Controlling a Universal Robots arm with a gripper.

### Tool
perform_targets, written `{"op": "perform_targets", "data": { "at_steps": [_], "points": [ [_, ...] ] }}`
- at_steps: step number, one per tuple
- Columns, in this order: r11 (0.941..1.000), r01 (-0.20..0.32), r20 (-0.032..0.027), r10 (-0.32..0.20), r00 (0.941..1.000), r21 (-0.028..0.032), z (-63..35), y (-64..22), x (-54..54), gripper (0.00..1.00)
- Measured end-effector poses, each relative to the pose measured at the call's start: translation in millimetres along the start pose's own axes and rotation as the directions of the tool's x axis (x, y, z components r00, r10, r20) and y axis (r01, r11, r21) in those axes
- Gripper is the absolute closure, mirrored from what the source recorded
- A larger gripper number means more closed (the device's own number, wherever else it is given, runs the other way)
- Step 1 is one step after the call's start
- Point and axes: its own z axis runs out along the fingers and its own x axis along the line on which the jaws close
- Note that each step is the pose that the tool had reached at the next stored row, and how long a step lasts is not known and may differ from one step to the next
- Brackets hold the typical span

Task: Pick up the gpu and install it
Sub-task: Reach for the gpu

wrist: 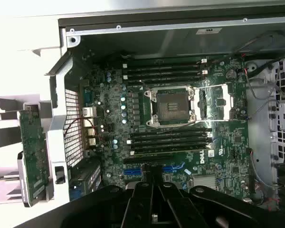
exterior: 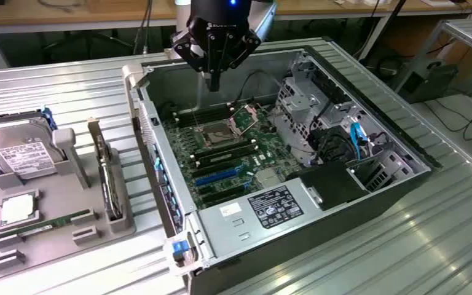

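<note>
1. On the grey holder tray (exterior: 72,184) at the exterior view's left, outside the computer case (exterior: 228,230), the gpu (exterior: 107,175) stands on its long edge in a narrow slot. It is between the hard drive (exterior: 19,153) and the case's side wall, close to that wall but not touching it. In the wrist view the gpu (wrist: 33,152) shows one flat face, greenish and full of small parts.
2. The gripper (exterior: 214,85) hangs over the open case, above the motherboard (exterior: 219,163) near the CPU socket (exterior: 219,132), well apart from the gpu. Its fingers are pressed together and carry nothing.
3. I judge the gpu to be light and stiff but fragile. It is a thin board, so it should not bend in a grasp, yet the small soldered parts can break under pressure.
4. The best place to take hold seems to be the free upper edge, with one finger on each flat face, away from the connector edge down in the slot. The narrow metal bracket (exterior: 95,138) at one end looks smooth and may slip.
5. Materials differ much:
   - the case is thin grey sheet metal with a perforated grille
   - the motherboard is green, with long black slots and short blue slots (exterior: 216,177)
   - the socket has a shiny square frame
   - the table (exterior: 432,246) is ribbed metal
   - the tray is matt plastic, and a slim green RAM stick (exterior: 43,224) stands on its long edge in it
</note>
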Motion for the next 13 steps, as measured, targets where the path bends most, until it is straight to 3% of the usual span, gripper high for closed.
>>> {"op": "perform_targets", "data": {
  "at_steps": [9,11,12,13],
  "points": [
    [1.0000,0.000,-0.0004,0.000,1.0000,0.0034,0.0,-0.3,0.6,0.89],
    [1.0000,0.000,-0.0004,0.000,1.0000,0.0068,-0.2,-2.7,6.6,0.89],
    [1.0000,0.000,-0.0003,0.000,1.0000,0.0079,-0.2,-6.8,18.3,0.89],
    [1.0000,0.000,-0.0002,0.000,1.0000,0.0078,0.0,-8.0,21.3,0.89]
  ]
}}
